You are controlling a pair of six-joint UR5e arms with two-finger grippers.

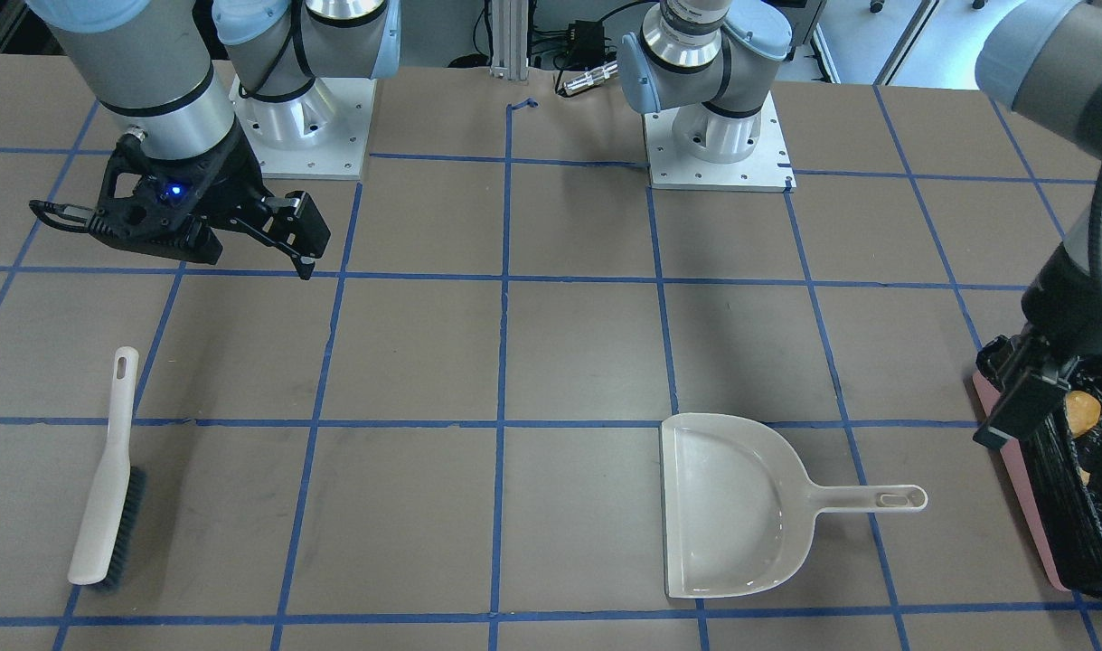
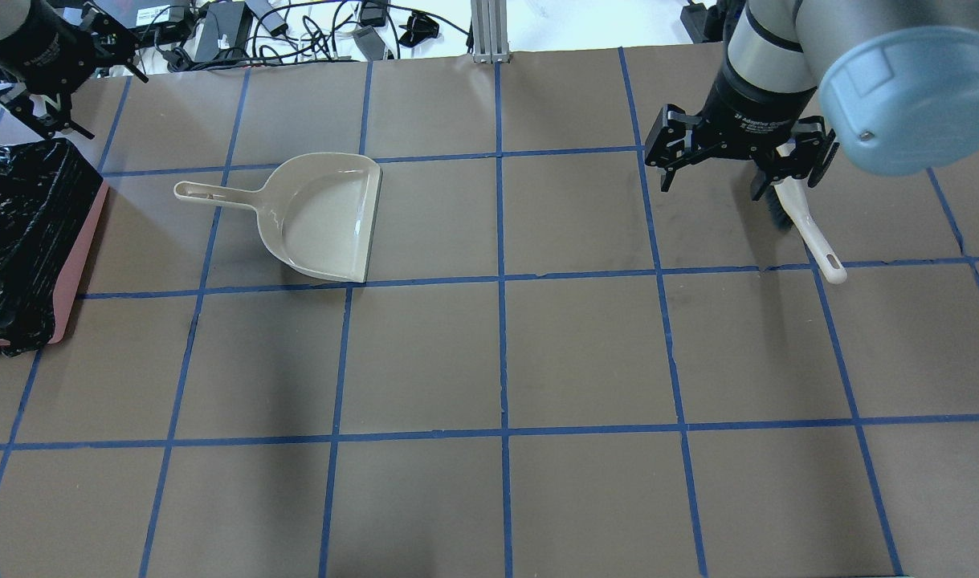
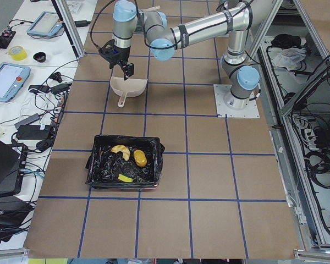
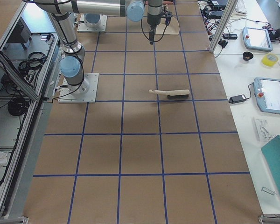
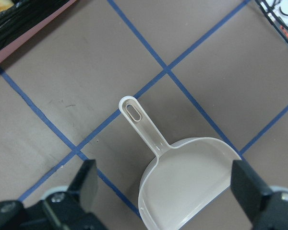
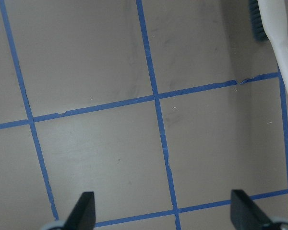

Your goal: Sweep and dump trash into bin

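Three pieces of trash lie in one bin (image 3: 98,165), a pink rectangular container lined with crinkled glossy black plastic, at the tabletop's left edge. They are a lumpy orange-yellow lump (image 3: 139,158), a pale yellow curved crescent slice (image 3: 119,149) and a green-and-yellow sponge wedge (image 3: 125,178), all resting on the liner. One beige plastic dustpan (image 2: 320,217) lies flat, just beside the bin, toward the operators' edge. One white-handled brush with dark bristles (image 1: 108,479) lies near the right edge. The left gripper (image 5: 164,187) hangs above the dustpan's handle, jaws spread, holding nothing. The right gripper (image 6: 164,211) hangs near the brush, likewise spread.
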